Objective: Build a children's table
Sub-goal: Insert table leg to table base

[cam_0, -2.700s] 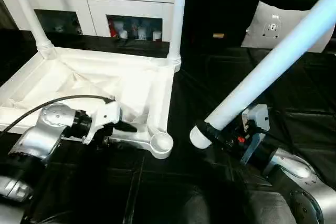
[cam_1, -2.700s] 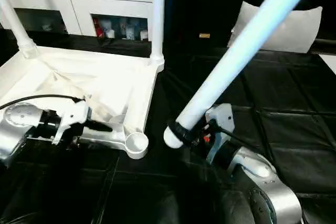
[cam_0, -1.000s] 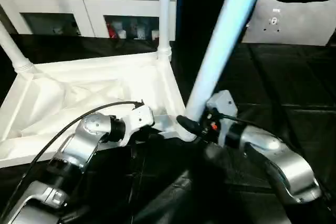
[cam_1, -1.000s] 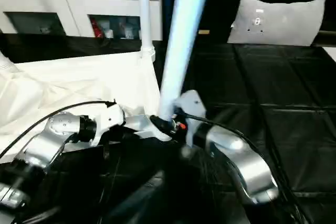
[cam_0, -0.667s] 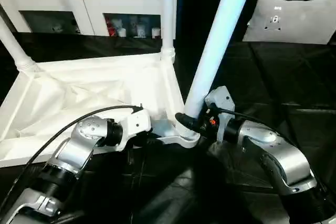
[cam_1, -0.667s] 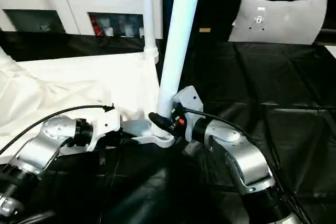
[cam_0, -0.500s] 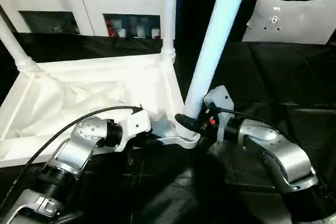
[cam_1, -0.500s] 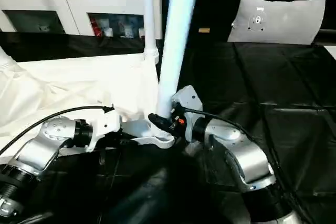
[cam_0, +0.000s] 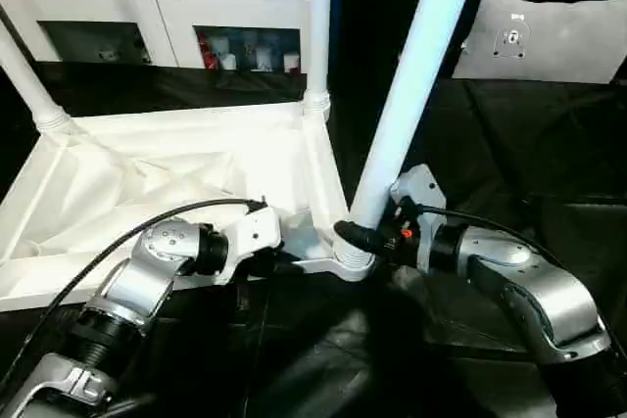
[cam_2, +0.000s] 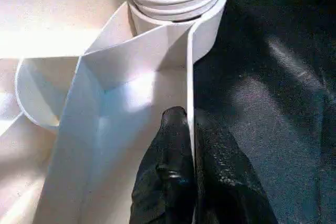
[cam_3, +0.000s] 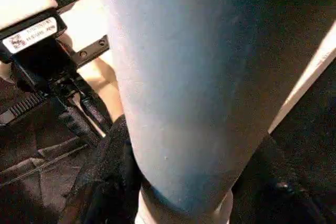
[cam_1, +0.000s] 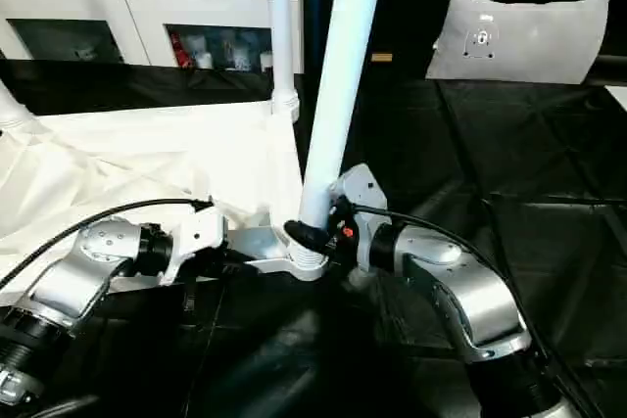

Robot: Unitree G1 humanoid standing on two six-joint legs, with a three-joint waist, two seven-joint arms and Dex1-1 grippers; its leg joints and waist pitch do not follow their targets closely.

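Plastic throughout, the all-white children's table with its square ribbed top (cam_0: 176, 183) lies upside down on the black floor at about nine o'clock in the left eye view, two tapered tube legs already standing in its far corner sockets. A third long white tube leg (cam_0: 416, 75) rises from the near corner socket (cam_0: 351, 263), its long axis leaning toward one o'clock, narrow end up. The right gripper (cam_0: 364, 238) is clamped around that leg just above the socket. Hollow and light, I judge, stiff enough to push on, but smooth and liable to slip, so a low hold near the threaded end looks soundest.

Right eye view: the left gripper (cam_1: 233, 252) pinches the top's near rim at nine o'clock from the socket.

Left wrist view: both black fingers (cam_2: 168, 182) are pressed together on a thin upright rib of the rim, the ribbed collar of the leg at twelve o'clock.

Right wrist view: the pale leg runs upward, black fingers (cam_3: 107, 174) hugging its base on both sides.
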